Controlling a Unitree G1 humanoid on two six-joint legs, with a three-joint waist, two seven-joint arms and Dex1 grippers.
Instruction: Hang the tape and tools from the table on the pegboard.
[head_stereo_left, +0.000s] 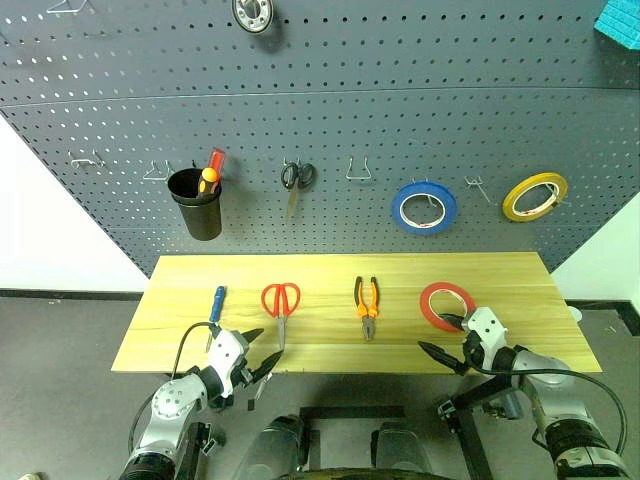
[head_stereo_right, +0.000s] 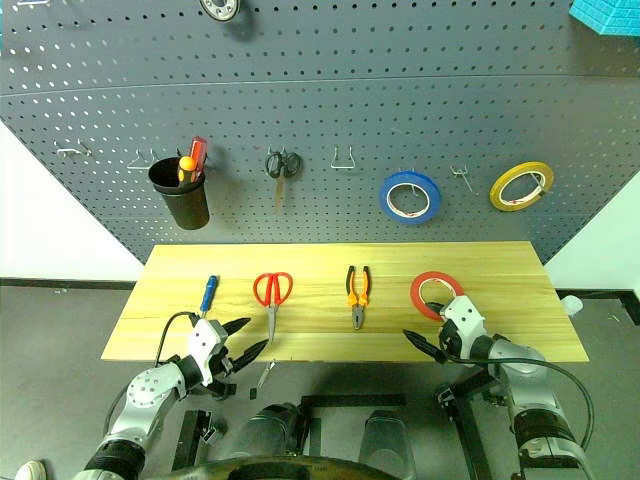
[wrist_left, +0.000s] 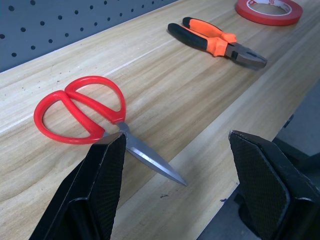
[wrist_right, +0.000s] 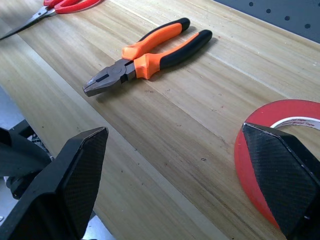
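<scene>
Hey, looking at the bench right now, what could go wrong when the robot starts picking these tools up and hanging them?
1. The red scissors point their blade tip toward the table's near edge, so a nudge from the open left hand might tip them off.
2. The red tape lies flat beside the open right hand; it may slide rather than lift.
3. The pegboard's free hooks are small, so hanging may miss.

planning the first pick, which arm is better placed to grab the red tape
Right. The right gripper is open beside the red tape at the table's near edge; the left gripper sits by the red scissors.
</scene>
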